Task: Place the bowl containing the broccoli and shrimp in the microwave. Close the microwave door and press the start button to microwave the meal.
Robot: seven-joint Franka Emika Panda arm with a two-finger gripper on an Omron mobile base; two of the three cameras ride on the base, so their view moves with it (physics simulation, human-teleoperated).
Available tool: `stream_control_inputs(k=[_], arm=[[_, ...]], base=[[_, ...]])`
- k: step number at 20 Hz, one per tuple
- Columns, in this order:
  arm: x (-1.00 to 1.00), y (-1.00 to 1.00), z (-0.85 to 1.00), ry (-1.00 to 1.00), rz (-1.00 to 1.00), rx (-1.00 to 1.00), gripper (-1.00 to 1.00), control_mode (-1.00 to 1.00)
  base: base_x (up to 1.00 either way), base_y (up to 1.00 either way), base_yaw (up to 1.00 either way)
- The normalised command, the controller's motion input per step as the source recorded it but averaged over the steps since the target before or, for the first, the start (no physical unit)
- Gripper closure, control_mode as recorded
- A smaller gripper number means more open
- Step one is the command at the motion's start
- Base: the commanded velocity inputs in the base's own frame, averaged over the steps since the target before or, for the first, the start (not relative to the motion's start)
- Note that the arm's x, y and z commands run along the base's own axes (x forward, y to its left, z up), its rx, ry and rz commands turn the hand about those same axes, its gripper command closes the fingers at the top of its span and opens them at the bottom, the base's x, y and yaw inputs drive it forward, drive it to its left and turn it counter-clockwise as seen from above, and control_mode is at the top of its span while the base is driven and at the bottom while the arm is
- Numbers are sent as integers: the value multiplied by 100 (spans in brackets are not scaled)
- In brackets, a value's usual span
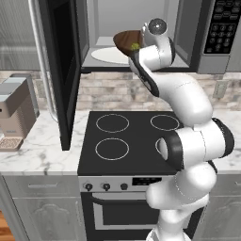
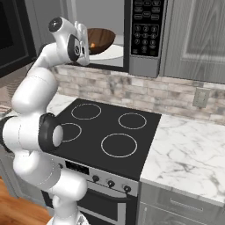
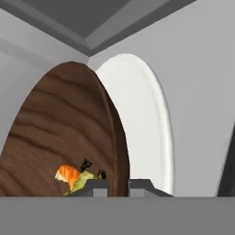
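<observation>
While the microwave door (image 1: 59, 70) hangs wide open at 9 o'clock of the cavity, the gripper (image 3: 117, 183) pinches the rim of the bowl (image 3: 64, 137), jaws nearly together. That bowl hovers inside the microwave (image 2: 145, 39), above the turntable plate (image 3: 142, 124). Shrimp (image 3: 66, 176) and broccoli (image 3: 85, 178) (touching) lie at its 6 o'clock.

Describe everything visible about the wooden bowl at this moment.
The bowl is wide, shallow, dark brown with wood grain. It sits inside the open microwave, over the white turntable plate, tilted slightly. The claw pinches its rim. The orange shrimp and green broccoli lie inside it.
</observation>
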Motion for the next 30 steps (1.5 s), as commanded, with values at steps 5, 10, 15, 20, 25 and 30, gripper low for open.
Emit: stream_control_inputs(k=[5,10,15,20,25,30], arm=[[47,0,0,5,0,0,100,-100],[41,0,0,4,0,0,-100,-100],[15,0,0,-3,0,0,-100,-100],[-20,0,-4,-30,0,0,-100,-100],[-71,0,-25,-43,0,0,-100,-100],[-100,-4,-28,-32,0,-1,-100,-100]], base=[[0,0,0],[0,0,0],[0,0,0],[0,0,0],[0,0,0],[0,0,0]])
